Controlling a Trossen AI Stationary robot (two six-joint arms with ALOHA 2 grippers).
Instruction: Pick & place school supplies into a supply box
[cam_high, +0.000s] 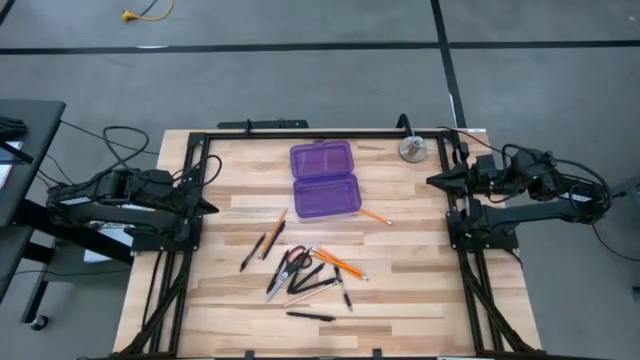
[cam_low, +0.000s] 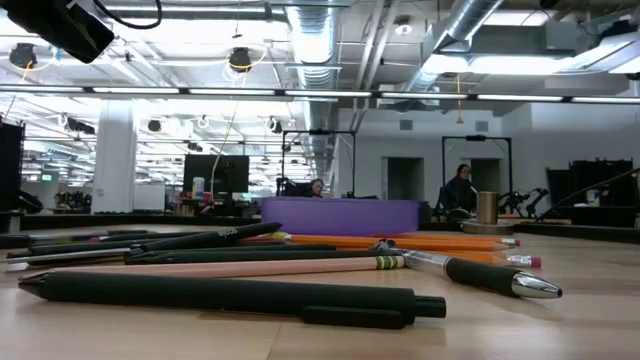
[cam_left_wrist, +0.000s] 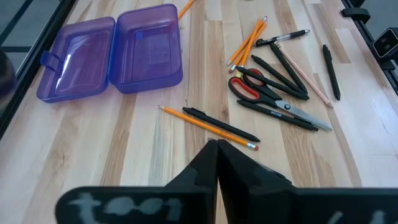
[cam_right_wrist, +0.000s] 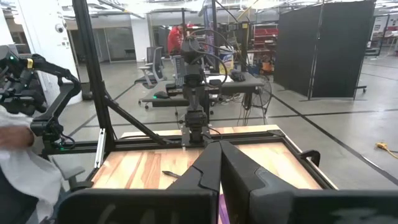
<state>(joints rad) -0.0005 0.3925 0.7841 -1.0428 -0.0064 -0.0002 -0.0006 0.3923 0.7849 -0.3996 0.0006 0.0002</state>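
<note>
With both the left gripper (cam_high: 210, 207) and right gripper (cam_high: 433, 181) parked shut and empty at the table edges, one pencil (cam_high: 276, 229) should be approached singly, the open purple supply box (cam_high: 324, 181) being nearby.

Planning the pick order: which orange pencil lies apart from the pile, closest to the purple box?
The lone orange pencil just off the open supply box's lower right corner; the others lie lower down among the pens and scissors.

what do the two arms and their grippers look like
Both arms are dark, near-black, jointed links with loose black cables looping off them. The left arm and the right arm each end in a pointed two-finger gripper: the left gripper and the right gripper show matte black, wedge-shaped fingers. The left gripper's fingers carry white hand-written lettering.
</note>
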